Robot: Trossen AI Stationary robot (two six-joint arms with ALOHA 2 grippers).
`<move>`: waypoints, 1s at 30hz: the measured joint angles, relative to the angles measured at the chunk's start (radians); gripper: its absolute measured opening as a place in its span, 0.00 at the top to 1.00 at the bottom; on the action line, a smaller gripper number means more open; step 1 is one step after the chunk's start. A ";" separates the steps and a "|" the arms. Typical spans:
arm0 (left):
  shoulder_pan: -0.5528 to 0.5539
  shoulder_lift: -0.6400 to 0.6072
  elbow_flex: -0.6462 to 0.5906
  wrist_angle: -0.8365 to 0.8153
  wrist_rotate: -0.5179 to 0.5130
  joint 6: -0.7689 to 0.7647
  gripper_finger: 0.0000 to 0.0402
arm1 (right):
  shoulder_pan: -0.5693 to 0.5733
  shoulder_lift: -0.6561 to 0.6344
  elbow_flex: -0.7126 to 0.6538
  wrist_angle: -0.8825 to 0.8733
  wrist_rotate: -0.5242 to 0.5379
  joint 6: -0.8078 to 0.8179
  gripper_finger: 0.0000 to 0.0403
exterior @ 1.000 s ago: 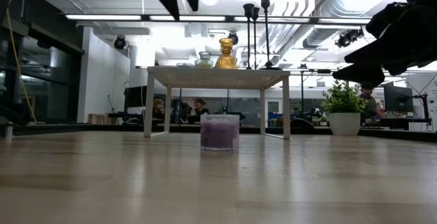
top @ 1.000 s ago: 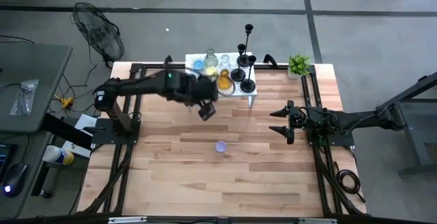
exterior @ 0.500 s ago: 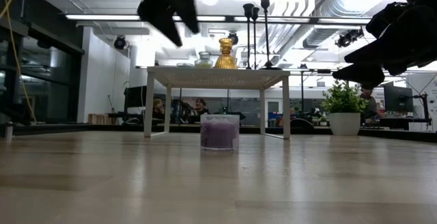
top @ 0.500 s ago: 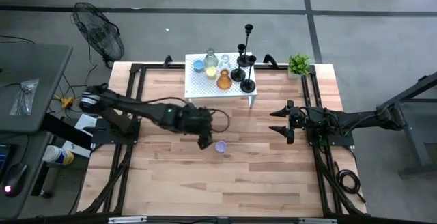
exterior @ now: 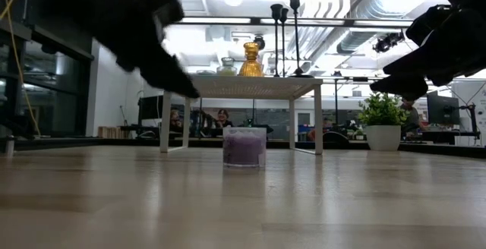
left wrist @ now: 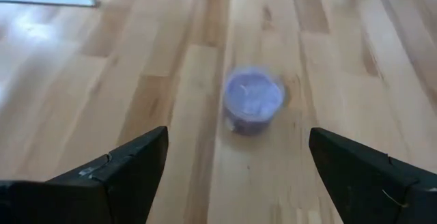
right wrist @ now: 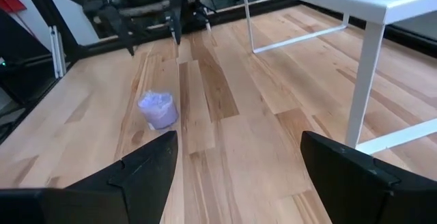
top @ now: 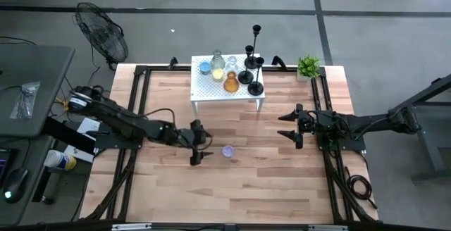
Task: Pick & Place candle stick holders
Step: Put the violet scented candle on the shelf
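A small purple glass holder (top: 227,151) stands on its base on the wooden table, also in the low view (exterior: 244,146), the left wrist view (left wrist: 253,101) and the right wrist view (right wrist: 158,109). My left gripper (top: 195,145) is open, over the table just left of it, fingers pointing at it and apart from it. Three black candlesticks (top: 251,65) and several coloured glass holders (top: 230,82) stand on a small white table (top: 211,92) at the far side. My right gripper (top: 290,126) is open and empty at the right.
A small green potted plant (top: 308,66) stands at the table's far right corner. The white table's legs (right wrist: 362,87) stand between the far edge and the middle. Bare wood lies along the near side (top: 232,189).
My left gripper has come away from the white table toward the near edge and down, then drawn back toward the table's left, and is still moving, tilted downward, pointing at the purple holder. The holder has not moved. My right arm has kept still.
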 joint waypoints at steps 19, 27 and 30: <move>-0.002 0.352 -0.153 0.735 0.112 0.268 0.13 | 0.000 0.016 0.001 0.000 0.001 0.000 0.25; -0.002 0.523 -0.136 0.955 0.108 0.268 0.13 | 0.000 0.016 0.001 0.000 0.001 0.000 0.25; -0.002 0.575 -0.117 1.006 0.097 0.268 0.13 | 0.000 0.016 0.001 0.000 0.001 0.000 0.25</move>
